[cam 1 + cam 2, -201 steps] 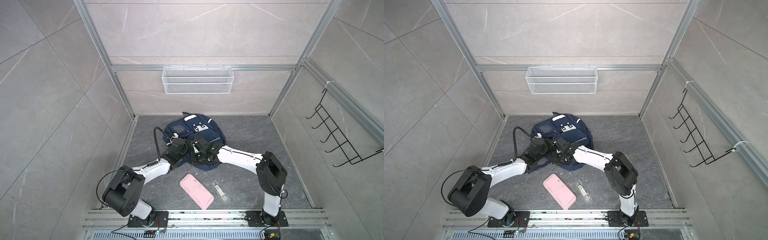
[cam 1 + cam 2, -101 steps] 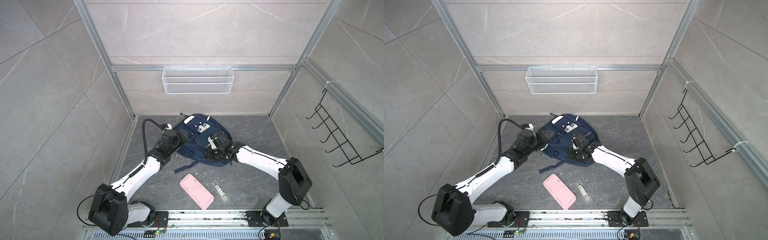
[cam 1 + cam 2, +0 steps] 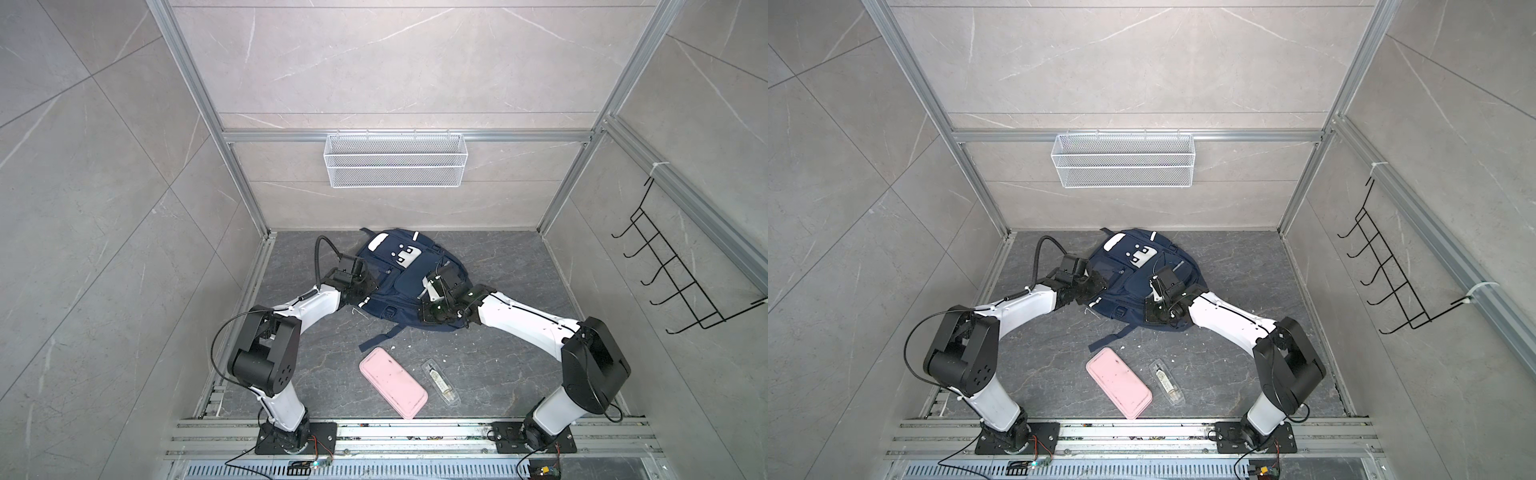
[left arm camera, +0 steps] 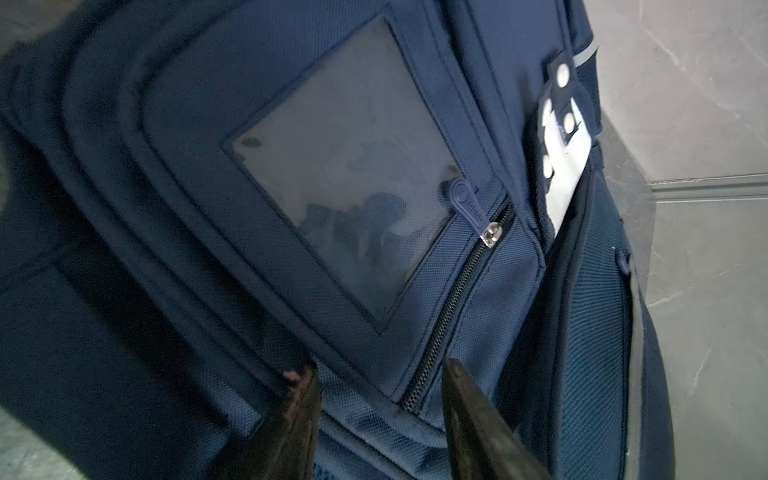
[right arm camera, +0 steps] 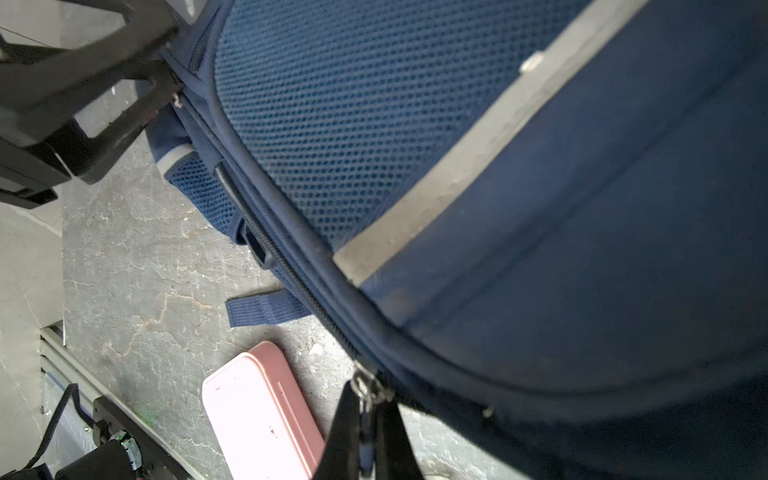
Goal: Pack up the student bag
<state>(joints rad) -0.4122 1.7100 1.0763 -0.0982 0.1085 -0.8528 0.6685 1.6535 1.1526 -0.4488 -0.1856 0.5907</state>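
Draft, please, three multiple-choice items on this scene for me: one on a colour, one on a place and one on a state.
1. What colour is the wire basket?
A. black
B. white
C. red

2. Where does the pink case lie?
A. on the floor, beside the clear packet
B. on top of the student bag
C. inside the wire basket

3. What is the right gripper doing?
A. standing open over the floor
B. shut on the pink case
C. shut on the student bag's zipper pull

Answers:
1 B: its mesh shows white in both top views.
2 A: case and packet lie side by side on the floor, apart from the bag.
3 C: the right wrist view shows the metal pull pinched between closed jaws.
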